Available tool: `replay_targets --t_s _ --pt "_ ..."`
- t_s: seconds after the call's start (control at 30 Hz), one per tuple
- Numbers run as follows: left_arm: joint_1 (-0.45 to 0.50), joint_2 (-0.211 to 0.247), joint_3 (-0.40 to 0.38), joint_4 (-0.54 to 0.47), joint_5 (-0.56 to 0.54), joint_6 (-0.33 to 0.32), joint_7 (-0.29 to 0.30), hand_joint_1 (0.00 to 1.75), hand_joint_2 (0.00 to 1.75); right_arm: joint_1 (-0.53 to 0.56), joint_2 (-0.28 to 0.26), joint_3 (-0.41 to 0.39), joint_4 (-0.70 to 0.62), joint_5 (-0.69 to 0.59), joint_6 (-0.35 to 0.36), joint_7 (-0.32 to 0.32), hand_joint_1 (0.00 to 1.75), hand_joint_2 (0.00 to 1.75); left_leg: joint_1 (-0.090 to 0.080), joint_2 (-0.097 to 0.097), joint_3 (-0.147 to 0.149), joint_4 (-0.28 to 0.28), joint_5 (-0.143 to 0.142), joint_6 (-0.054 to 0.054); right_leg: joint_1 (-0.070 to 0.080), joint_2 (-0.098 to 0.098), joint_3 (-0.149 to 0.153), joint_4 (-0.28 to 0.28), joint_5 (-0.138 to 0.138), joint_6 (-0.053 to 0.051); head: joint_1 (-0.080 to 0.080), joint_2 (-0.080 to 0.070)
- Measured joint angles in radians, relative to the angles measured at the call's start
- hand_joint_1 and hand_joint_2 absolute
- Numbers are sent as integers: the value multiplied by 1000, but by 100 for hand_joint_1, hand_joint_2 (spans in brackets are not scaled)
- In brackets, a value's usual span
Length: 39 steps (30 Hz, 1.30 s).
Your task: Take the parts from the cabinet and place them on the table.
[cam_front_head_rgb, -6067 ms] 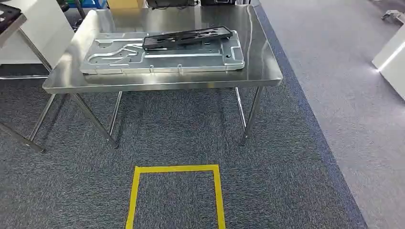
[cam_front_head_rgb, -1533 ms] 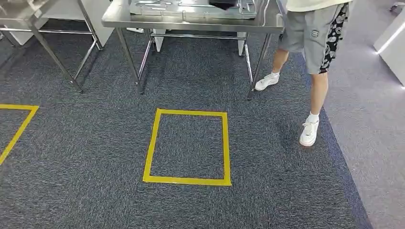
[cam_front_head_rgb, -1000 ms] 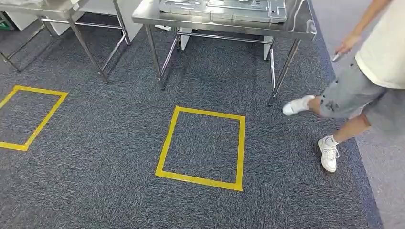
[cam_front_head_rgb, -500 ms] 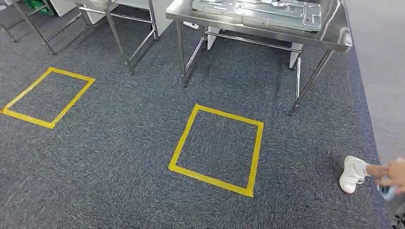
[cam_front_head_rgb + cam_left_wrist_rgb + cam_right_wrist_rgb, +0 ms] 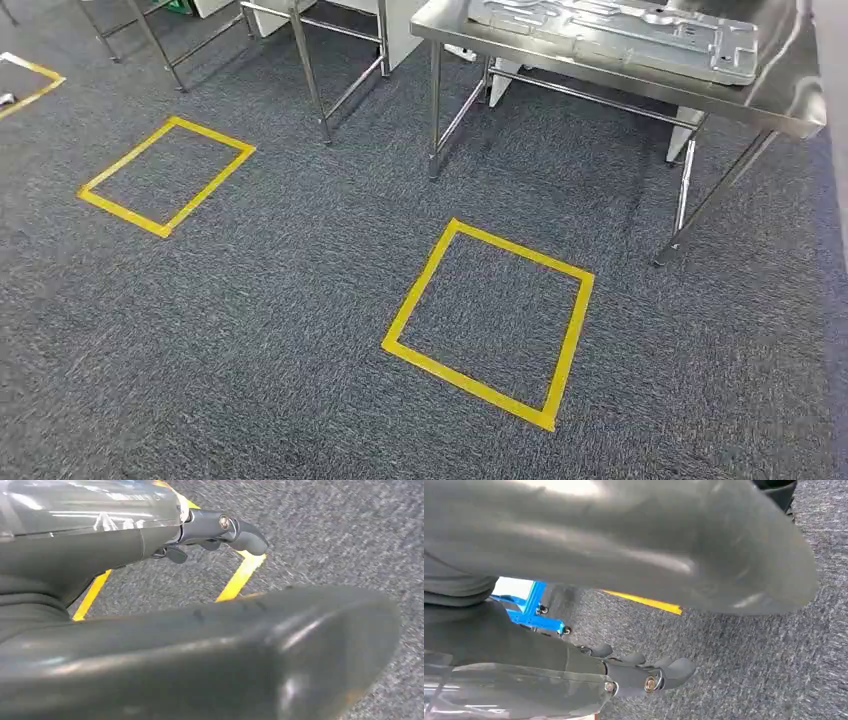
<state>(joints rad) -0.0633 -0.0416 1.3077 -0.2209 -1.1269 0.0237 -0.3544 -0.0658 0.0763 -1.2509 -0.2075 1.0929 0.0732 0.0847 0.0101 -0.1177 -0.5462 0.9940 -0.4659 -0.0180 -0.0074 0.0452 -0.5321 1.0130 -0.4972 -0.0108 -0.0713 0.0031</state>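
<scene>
grey carpet (image 5: 250, 330), yellow tape squares (image 5: 488, 322)

A large flat silver stamped-metal panel (image 5: 625, 35) is lying on the shiny stainless-steel table (image 5: 790, 100). It is sitting near the table's front edge.

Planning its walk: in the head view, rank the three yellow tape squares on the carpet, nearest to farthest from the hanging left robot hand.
1. Middle yellow tape square, lower centre.
2. Left yellow tape square, upper left.
3. Yellow tape corner at the left edge, farthest.
</scene>
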Motion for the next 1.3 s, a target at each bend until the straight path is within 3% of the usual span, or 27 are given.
replay_targets --t_s 0.03,0.07,0.1,0.17,0.2,0.23,0.27,0.33,0.37,0.4,0.5,0.53,0.6,0.67,0.7,0.77,0.83,0.87,0.9,1.0,1.03,1.07,1.1,1.13,1.2,1.23,1.3 --pt "1 8 0 0 0 -1 -7 0 0 -1 11 0 1 -1 -1 -3 0 0 1 9 0 9 -6 -2 -10 -14 2 -10 7 -10 0 0" --pt "2 7 0 0 -1 -3 -14 0 0 -2 12 -1 1 -2 -2 -5 0 0 -2 55 -12 35 -26 -5 -8 -23 2 -12 7 -17 0 0" --pt "-2 8 0 0 -2 -3 -18 0 0 -1 16 -2 1 -3 -3 -7 0 0 -1 81 -41 92 -64 -7 -7 -35 2 -12 6 -23 0 0" --pt "-10 9 -1 0 -1 -10 -27 0 0 2 19 -5 2 -3 -3 -10 0 0 1 101 -116 251 -140 -15 -2 -64 1 -11 4 -26 0 0" --pt "-11 9 -1 0 0 -13 -33 0 0 1 21 -6 2 -3 -4 -12 0 0 2 103 -142 308 -154 -18 0 -77 1 -11 4 -27 0 0" --pt "-9 9 -1 0 2 -16 -39 0 0 0 22 -6 2 0 -4 -13 0 0 3 106 -142 312 -143 -18 1 -88 1 -11 3 -27 0 0" --pt "-7 9 -1 0 4 -19 -46 0 0 -2 24 -6 2 3 -4 -14 0 0 3 109 -123 275 -115 -17 1 -97 2 -11 1 -26 0 0" --pt "-7 9 -1 0 6 -22 -57 0 0 -5 26 -6 2 7 -3 -16 0 0 1 130 -26 93 -28 -9 3 -118 9 -11 -2 -22 0 0" --pt "-9 9 -2 0 5 -23 -61 0 0 -5 27 -6 2 8 -3 -21 0 0 -2 173 15 20 -10 -1 5 -126 13 -11 -5 -18 0 0" --pt "-13 9 -4 0 4 -23 -63 0 0 -5 27 -6 2 8 -2 -25 0 0 -11 178 18 3 -16 5 12 -134 13 -6 -9 -11 0 0" --pt "-4 8 -6 0 3 -23 -65 0 0 -13 28 -6 2 8 0 -30 0 0 -14 151 9 3 -13 17 9 -153 17 -13 -7 2 0 0" --pt "-2 8 -6 0 3 -23 -65 0 0 -16 28 -6 2 8 0 -32 0 0 -5 143 18 -9 -5 26 13 -155 19 -11 -12 10 0 0" --pt "-3 5 -9 0 -3 -23 -65 0 0 -12 28 -6 2 5 0 -38 0 0 -1 130 18 -16 3 37 4 -77 -7 56 -67 18 0 0" --pt "-6 5 -16 0 -15 -21 -57 0 0 -5 28 -6 2 -6 2 -53 0 0 -1 110 14 -15 5 39 -2 -54 -82 217 -146 22 0 0" --pt "-5 5 -20 0 -19 -20 -53 0 0 -2 29 -7 2 -8 2 -56 0 0 -1 100 13 -14 5 39 -3 -52 -113 279 -164 24 0 0" --pt "-1 6 -24 0 -25 -20 -50 0 0 2 30 -8 2 -10 2 -60 0 0 -1 76 14 -11 4 38 -7 -51 -117 274 -125 26 0 0" --pt "1 6 -25 0 -26 -21 -48 0 0 5 30 -8 2 -11 2 -63 0 0 0 50 16 -4 0 31 -12 -36 -44 106 -21 24 0 0" --pt "1 5 -26 0 -26 -21 -48 0 0 7 30 -10 2 -11 2 -63 0 0 1 40 14 1 -3 27 -16 0 -12 25 8 21 0 0" --pt "-1 5 -27 0 -26 -21 -48 0 0 8 30 -11 2 -11 2 -63 0 0 -5 32 8 8 -6 19 -14 35 -6 9 -7 21 0 0" --pt "2 6 -31 0 -26 -21 -47 0 0 5 32 -14 2 -13 2 -63 0 0 2 5 -1 4 0 -2 -7 7 -9 12 -5 9 0 0" --pt "4 8 -31 0 -24 -21 -51 0 0 4 33 -14 2 -13 1 -63 0 0 2 -3 -4 4 -1 -10 -13 -3 -6 3 0 0 0 0" --pt "6 10 -31 0 -22 -21 -55 0 0 3 36 -14 2 -12 1 -63 0 0 5 25 -6 19 -11 -11 -15 -18 -3 -2 4 -6 0 0" --pt "5 9 -31 0 -16 -21 -60 0 0 5 36 -14 2 -6 1 -67 0 0 1 73 -27 61 -40 -15 -14 -26 -2 -5 3 -16 0 0" --pt "2 11 -31 0 -4 -21 -66 0 0 8 36 -14 2 2 1 -70 0 0 2 92 -62 132 -80 -18 -11 -41 -3 -4 2 -21 0 0" --pt "2 14 -27 0 12 -21 -79 0 0 10 36 -14 2 16 5 -76 0 0 3 103 -139 293 -147 -24 -6 -68 -3 -4 -1 -25 0 0" --pt "5 14 -24 0 13 -21 -84 0 0 9 36 -14 2 18 8 -76 0 0 3 105 -155 326 -148 -26 -4 -78 -3 -4 -2 -25 0 0" --pt "14 17 -23 0 8 -24 -89 0 0 5 38 -14 2 15 15 -77 0 0 3 109 -114 247 -89 -23 -2 -97 1 -3 -5 -24 0 0"
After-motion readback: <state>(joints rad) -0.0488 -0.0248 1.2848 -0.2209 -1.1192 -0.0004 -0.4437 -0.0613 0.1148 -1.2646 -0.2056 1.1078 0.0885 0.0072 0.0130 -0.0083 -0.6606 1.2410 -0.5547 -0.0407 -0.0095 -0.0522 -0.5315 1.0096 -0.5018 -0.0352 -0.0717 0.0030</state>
